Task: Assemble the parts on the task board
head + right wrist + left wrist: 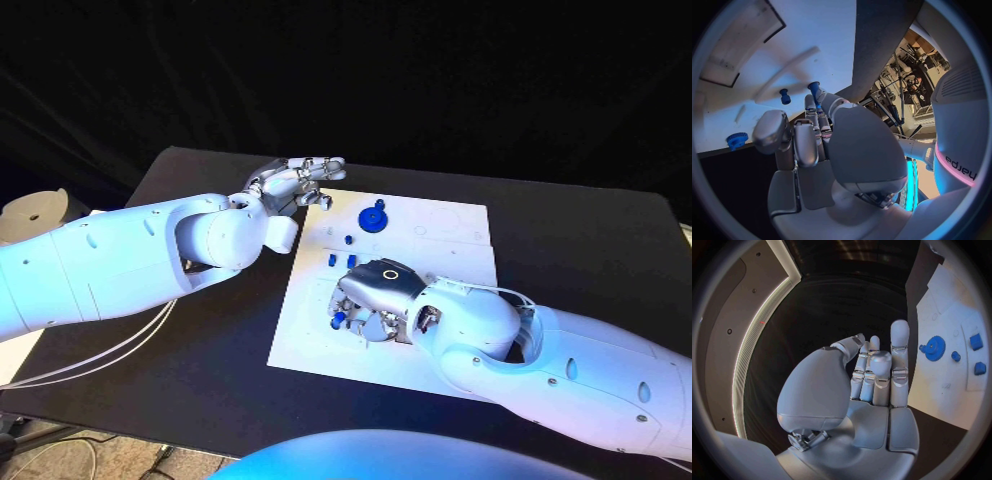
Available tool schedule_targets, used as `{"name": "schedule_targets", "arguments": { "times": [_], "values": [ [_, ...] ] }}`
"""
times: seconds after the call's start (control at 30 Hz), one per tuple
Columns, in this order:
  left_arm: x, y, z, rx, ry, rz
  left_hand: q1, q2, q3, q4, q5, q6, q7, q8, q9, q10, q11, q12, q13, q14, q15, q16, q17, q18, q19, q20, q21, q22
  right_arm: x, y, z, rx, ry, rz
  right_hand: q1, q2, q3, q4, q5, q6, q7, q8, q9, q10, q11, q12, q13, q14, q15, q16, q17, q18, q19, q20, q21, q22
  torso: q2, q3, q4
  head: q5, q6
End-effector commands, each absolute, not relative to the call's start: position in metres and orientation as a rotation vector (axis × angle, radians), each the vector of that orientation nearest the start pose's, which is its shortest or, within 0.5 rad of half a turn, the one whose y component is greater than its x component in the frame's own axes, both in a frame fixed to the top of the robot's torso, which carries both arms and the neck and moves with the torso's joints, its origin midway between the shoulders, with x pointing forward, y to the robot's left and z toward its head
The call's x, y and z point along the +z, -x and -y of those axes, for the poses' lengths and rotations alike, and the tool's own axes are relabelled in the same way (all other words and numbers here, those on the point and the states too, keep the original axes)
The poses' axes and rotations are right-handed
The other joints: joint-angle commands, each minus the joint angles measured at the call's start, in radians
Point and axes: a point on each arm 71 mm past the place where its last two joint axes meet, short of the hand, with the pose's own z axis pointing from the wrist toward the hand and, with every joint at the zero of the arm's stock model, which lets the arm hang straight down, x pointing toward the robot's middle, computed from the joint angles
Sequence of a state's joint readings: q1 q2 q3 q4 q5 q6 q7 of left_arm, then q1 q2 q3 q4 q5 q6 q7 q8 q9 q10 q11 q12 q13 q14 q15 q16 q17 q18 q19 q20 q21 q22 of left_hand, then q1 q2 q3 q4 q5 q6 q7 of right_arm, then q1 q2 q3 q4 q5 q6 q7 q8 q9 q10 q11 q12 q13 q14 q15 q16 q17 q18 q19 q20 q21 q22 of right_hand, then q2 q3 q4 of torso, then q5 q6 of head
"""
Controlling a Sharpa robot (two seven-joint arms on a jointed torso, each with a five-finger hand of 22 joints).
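The white task board (447,235) lies mid-table. My right hand (378,298) is bent down over its near left part, and a blue peg (814,90) sticks out between its fingertips (811,102); the thumb presses against it. A blue piece (339,320) shows beside those fingers. A second blue peg (784,95) rests nearby. A large blue gear (374,217) sits on the far part of the board, with small blue parts (351,260) below it. My left hand (300,181) hovers at the board's far left corner, fingers stretched out, holding nothing.
The black table (577,240) has bare room to the right of the board and in front of it. White cables (101,355) trail off the left edge. A pale round object (36,212) stands beyond the table's left side.
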State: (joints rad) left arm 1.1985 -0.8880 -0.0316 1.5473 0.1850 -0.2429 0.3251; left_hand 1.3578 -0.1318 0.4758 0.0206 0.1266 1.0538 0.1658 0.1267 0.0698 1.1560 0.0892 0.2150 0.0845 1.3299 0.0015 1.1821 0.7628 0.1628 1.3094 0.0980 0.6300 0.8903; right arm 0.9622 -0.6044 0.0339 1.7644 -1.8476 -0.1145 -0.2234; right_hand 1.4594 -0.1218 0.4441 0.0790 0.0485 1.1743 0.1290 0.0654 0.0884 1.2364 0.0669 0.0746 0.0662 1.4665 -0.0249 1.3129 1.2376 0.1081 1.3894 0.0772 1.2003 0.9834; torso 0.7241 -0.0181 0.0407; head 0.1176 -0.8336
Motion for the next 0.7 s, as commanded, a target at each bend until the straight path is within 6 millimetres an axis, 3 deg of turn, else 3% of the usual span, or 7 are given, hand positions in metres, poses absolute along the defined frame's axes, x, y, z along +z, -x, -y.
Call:
{"name": "schedule_targets", "arguments": {
  "times": [0.03, 0.2, 0.33, 0.4, 0.5, 0.57, 0.7],
  "values": [
    [-0.181, -0.485, -0.221, -1.626, 1.351, -1.438, 0.006, 0.007, -0.004, -0.002, 0.005, -0.007, 0.003, 0.005, -0.001, -0.008, 0.002, 0.006, 0.002, -0.002, 0.003, -0.001, -0.001, 0.01, -0.001, 0.003, -0.003, -0.001, -0.228, -0.364, 0.025, 0.854, 0.654, -1.723, -0.015, -0.004, -0.007, 0.008, 0.007, -0.017, 0.0, -0.004, -0.004, -0.014, 0.0, -0.009, -0.002, 0.045, 0.006, 0.0, -0.003, 0.003, -0.005, 0.004, -0.002, -0.002, 0.0, 0.0, -0.0007, 0.001, 0.001],
    [-0.181, -0.484, -0.221, -1.627, 1.351, -1.441, 0.006, 0.007, -0.004, -0.002, 0.005, -0.007, 0.003, 0.005, -0.001, -0.008, 0.002, 0.006, 0.002, -0.002, 0.003, -0.001, -0.001, 0.01, -0.001, 0.003, -0.003, -0.001, -0.228, -0.367, 0.026, 0.844, 0.639, -1.727, -0.041, -0.02, -0.014, 0.013, 0.008, -0.075, 0.008, -0.006, -0.017, -0.057, 0.01, -0.014, -0.004, 0.043, 0.015, -0.007, -0.012, 0.006, -0.012, 0.01, -0.015, -0.022, 0.0, 0.0005, -0.0009, 0.001, 0.001],
    [-0.181, -0.484, -0.222, -1.626, 1.352, -1.441, 0.006, 0.007, -0.004, -0.002, 0.005, -0.007, 0.003, 0.005, -0.001, -0.008, 0.002, 0.006, 0.002, -0.002, 0.003, -0.001, -0.001, 0.01, -0.001, 0.003, -0.003, -0.001, -0.228, -0.368, 0.027, 0.844, 0.617, -1.72, -0.082, -0.061, -0.063, 0.022, 0.006, -0.207, 0.024, -0.004, -0.027, -0.163, 0.028, -0.013, -0.005, 0.029, 0.027, -0.051, -0.068, 0.022, -0.046, 0.018, -0.078, -0.11, 0.001, 0.0007, -0.0009, 0.001, 0.002],
    [-0.181, -0.485, -0.222, -1.625, 1.352, -1.441, 0.006, 0.007, -0.004, -0.002, 0.005, -0.007, 0.003, 0.005, -0.001, -0.008, 0.002, 0.006, 0.002, -0.002, 0.003, -0.001, -0.001, 0.01, -0.001, 0.003, -0.003, -0.001, -0.228, -0.369, 0.027, 0.847, 0.605, -1.716, -0.096, -0.071, -0.121, 0.028, 0.005, -0.283, 0.013, -0.002, -0.027, -0.253, 0.041, -0.012, -0.005, 0.014, 0.037, -0.087, -0.111, 0.032, -0.074, 0.027, -0.132, -0.182, 0.0, 0.0008, -0.0017, 0.0, 0.002],
    [-0.181, -0.485, -0.221, -1.626, 1.352, -1.442, 0.004, 0.008, -0.007, -0.002, 0.005, -0.008, 0.003, 0.006, -0.001, -0.01, 0.002, 0.008, 0.002, -0.003, 0.003, -0.002, -0.004, 0.01, -0.001, 0.004, -0.006, -0.003, -0.227, -0.37, 0.028, 0.863, 0.582, -1.702, -0.077, -0.05, -0.244, 0.048, 0.007, -0.402, -0.003, -0.009, -0.029, -0.317, 0.053, 0.001, 0.0, 0.004, 0.048, -0.11, -0.141, 0.042, -0.09, 0.038, -0.178, -0.238, 0.0, 0.0007, -0.0015, 0.0, 0.002],
    [-0.181, -0.485, -0.221, -1.627, 1.352, -1.443, 0.004, 0.008, -0.007, -0.002, 0.005, -0.008, 0.003, 0.006, -0.001, -0.01, 0.002, 0.008, 0.002, -0.003, 0.003, -0.002, -0.004, 0.01, -0.001, 0.004, -0.006, -0.003, -0.225, -0.37, 0.029, 0.877, 0.564, -1.687, -0.038, -0.024, -0.324, 0.079, 0.008, -0.405, -0.001, -0.006, -0.027, -0.331, 0.053, 0.028, 0.002, 0.004, 0.048, -0.111, -0.148, 0.043, -0.084, 0.04, -0.19, -0.252, 0.001, 0.0017, -0.0011, 0.0, 0.003],
    [-0.181, -0.485, -0.221, -1.626, 1.352, -1.443, 0.004, 0.008, -0.007, -0.002, 0.005, -0.008, 0.003, 0.006, -0.001, -0.01, 0.002, 0.008, 0.002, -0.003, 0.003, -0.002, -0.004, 0.01, -0.001, 0.004, -0.006, -0.003, -0.22, -0.37, 0.035, 0.915, 0.516, -1.642, -0.017, -0.011, -0.344, 0.095, 0.009, -0.35, 0.012, 0.002, -0.022, -0.313, 0.047, 0.061, 0.006, 0.005, 0.044, -0.112, -0.153, 0.045, -0.079, 0.036, -0.195, -0.257, 0.0, 0.0029, -0.0015, -0.001, 0.005]
  ]
}}
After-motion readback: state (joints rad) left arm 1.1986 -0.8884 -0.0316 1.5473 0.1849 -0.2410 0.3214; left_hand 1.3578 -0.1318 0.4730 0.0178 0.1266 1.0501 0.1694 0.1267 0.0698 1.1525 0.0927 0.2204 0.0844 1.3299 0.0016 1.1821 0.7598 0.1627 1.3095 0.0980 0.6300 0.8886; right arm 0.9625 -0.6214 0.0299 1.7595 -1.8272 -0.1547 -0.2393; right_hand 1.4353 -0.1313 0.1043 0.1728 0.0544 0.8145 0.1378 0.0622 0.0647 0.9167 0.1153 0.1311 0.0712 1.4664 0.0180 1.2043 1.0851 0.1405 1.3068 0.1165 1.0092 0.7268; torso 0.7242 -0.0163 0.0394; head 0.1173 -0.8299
